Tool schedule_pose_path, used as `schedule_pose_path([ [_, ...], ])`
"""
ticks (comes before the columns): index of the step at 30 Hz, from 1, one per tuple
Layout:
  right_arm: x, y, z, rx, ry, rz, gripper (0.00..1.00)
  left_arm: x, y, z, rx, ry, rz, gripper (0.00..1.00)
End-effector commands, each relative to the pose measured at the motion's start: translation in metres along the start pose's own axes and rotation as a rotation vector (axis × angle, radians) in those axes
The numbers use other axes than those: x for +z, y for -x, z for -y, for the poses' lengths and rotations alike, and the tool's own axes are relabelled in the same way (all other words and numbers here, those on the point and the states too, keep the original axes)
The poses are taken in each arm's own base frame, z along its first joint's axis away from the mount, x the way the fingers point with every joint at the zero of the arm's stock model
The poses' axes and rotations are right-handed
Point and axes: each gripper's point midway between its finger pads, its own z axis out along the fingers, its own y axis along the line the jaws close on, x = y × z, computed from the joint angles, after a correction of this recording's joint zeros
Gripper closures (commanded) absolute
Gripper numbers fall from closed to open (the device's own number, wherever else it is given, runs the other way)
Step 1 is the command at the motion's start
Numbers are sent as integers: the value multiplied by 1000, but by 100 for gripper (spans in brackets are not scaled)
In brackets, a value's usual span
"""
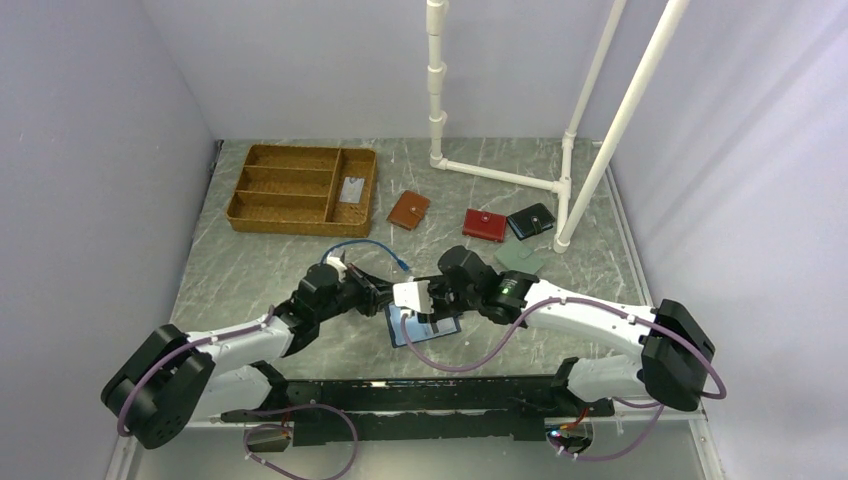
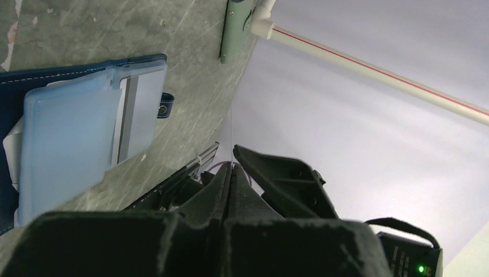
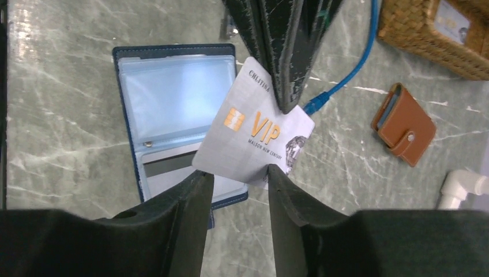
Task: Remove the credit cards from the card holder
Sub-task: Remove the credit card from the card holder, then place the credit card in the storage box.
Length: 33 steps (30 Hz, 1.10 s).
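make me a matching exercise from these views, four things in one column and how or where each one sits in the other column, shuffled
Things
1. silver VIP card
2. navy card holder
3. tan-brown wallet
4. wicker tray

States
a. lying open on the table, clear sleeves facing up
b. snapped shut on the table
c. pinched in the left gripper
d. has a pale card in one compartment

Pairs: 1-c, 2-a, 3-b, 4-d
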Motion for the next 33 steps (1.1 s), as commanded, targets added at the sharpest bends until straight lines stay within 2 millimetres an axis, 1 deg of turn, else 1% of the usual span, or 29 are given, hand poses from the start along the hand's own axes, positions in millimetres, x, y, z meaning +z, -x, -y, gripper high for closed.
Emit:
schedule_pose_path([
  [1,-4,16,-4,28,72,42,52,-9,0,20,153,-108,11,100],
  [3,-9,18,-7,42,108,59,45,-12,7,7,223,-55,35,100],
  [4,-12,20,-12,51,146,75,42,-14,12,1,270,-40,48,100],
  [6,-19,20,-16,56,199,97,39,-20,21,-8,366,-17,66,100],
  [9,-30,21,-19,80,261,135,35,-30,26,-11,570,-26,48,100],
  [13,-39,19,-16,120,294,162,34,-38,36,-7,781,-15,38,100],
  [17,-40,16,-15,131,294,164,33,-45,64,7,911,22,130,100],
  [22,-37,12,-16,142,300,149,33,-50,95,42,1058,-14,220,100],
  [26,-36,10,-16,144,301,142,33,-50,129,60,1076,31,270,100],
  [33,-30,2,-10,172,271,99,33,-51,194,102,1029,-26,372,100],
])
